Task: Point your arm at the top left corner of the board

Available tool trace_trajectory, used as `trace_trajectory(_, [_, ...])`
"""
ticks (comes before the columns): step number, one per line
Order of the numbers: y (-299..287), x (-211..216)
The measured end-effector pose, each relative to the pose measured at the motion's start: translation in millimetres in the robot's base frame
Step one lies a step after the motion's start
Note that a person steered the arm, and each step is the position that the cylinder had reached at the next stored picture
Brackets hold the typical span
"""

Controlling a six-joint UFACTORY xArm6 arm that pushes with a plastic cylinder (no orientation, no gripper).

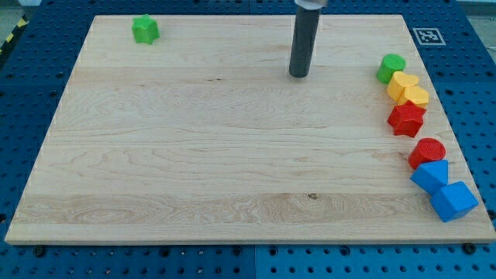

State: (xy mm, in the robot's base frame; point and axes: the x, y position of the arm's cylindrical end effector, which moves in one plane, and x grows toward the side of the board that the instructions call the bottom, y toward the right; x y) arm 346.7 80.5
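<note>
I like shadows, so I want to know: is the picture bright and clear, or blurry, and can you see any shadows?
In the camera view the light is even and soft, no glare on the wooden board; my tip casts only a faint shadow at its base; the green block and the blue blocks look sharp, not blurry.
</note>
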Motion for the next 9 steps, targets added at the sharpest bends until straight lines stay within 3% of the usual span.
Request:
trace_trajectory(2, [-1, 0])
trace_trajectory(3, [-40, 6])
trace_trajectory(5, [-223, 16])
trace_trajectory(6, [-329, -3])
trace_trajectory(7, [-384, -55])
trace_trajectory(9, [-370, -86])
